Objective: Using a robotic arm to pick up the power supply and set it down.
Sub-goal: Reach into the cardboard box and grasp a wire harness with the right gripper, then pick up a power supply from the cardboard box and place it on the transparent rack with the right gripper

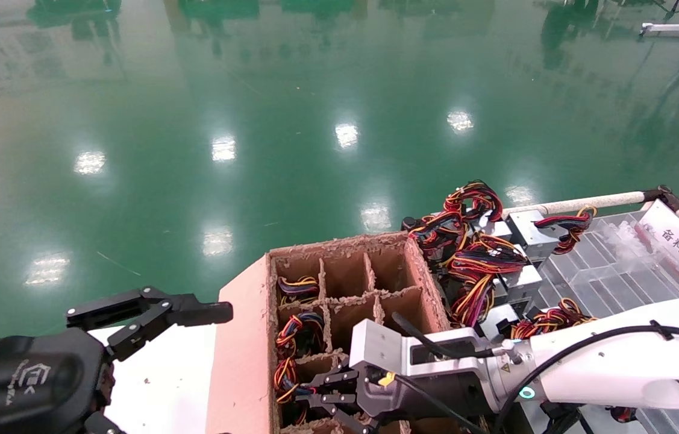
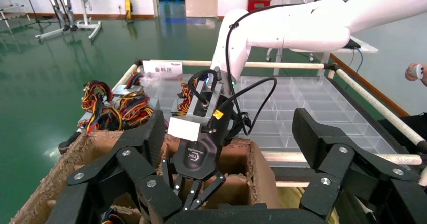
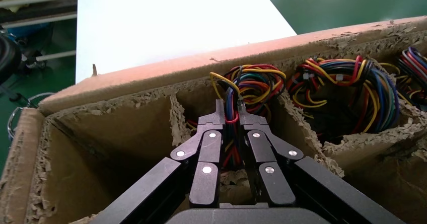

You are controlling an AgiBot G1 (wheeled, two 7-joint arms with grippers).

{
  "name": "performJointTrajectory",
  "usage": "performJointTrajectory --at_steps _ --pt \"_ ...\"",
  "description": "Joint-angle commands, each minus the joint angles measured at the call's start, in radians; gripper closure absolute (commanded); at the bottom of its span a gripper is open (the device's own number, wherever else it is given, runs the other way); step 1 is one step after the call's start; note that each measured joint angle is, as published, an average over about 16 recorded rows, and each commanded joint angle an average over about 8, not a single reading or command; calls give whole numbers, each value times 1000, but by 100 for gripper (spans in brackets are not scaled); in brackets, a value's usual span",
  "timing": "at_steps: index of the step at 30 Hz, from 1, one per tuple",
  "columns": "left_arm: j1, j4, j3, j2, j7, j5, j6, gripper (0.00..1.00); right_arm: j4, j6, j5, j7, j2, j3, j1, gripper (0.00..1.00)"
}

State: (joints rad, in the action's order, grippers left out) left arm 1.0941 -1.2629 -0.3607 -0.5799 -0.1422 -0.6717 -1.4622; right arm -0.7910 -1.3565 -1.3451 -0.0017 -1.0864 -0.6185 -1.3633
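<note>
The right gripper (image 1: 315, 395) was lowered into the box (image 1: 243, 337), at the second cell from the robot's end in the column along the box's left wall. In the right wrist view its fingers (image 3: 216, 121) were drawn nearly together around a few wires of the supply's bundle (image 3: 241, 90); whether they were truly pinched cannot be told. The supply (image 1: 286, 377) itself sat deep in that cell, at about 8 o'clock of the box in the head view, with only its bundle seen. The left gripper (image 1: 152, 313) was held spread at 9 o'clock of the box, over the white table (image 1: 158, 386), idle. More supplies (image 1: 478, 253) were heaped at 2 o'clock. Judged from this, the grip should be confirmed before lifting, and the pull kept straight up, clear of the ragged dividers (image 3: 177, 118), so that wires are not snagged or slipped.
</note>
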Motion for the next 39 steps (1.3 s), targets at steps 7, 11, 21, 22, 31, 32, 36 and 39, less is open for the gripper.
performJointTrajectory --at_steps 7,11,21,22,31,32,36,39 --pt "0 0 0 0 0 0 0 0 9 -26 49 2 20 27 -4 100" --pt "0 0 0 0 0 0 0 0 -9 -40 97 13 45 57 -5 100" --pt "0 0 0 0 0 0 0 0 -107 -68 289 46 117 176 9 100" --pt "0 0 0 0 0 0 0 0 -117 -67 308 47 125 190 11 100" --pt "0 0 0 0 0 0 0 0 -163 -74 402 60 213 278 -49 100" --pt "0 0 0 0 0 0 0 0 -159 -78 403 59 225 284 -65 100" --pt "0 0 0 0 0 0 0 0 -117 -94 385 42 280 301 -141 100" --pt "0 0 0 0 0 0 0 0 -62 -106 362 17 322 310 -206 100"
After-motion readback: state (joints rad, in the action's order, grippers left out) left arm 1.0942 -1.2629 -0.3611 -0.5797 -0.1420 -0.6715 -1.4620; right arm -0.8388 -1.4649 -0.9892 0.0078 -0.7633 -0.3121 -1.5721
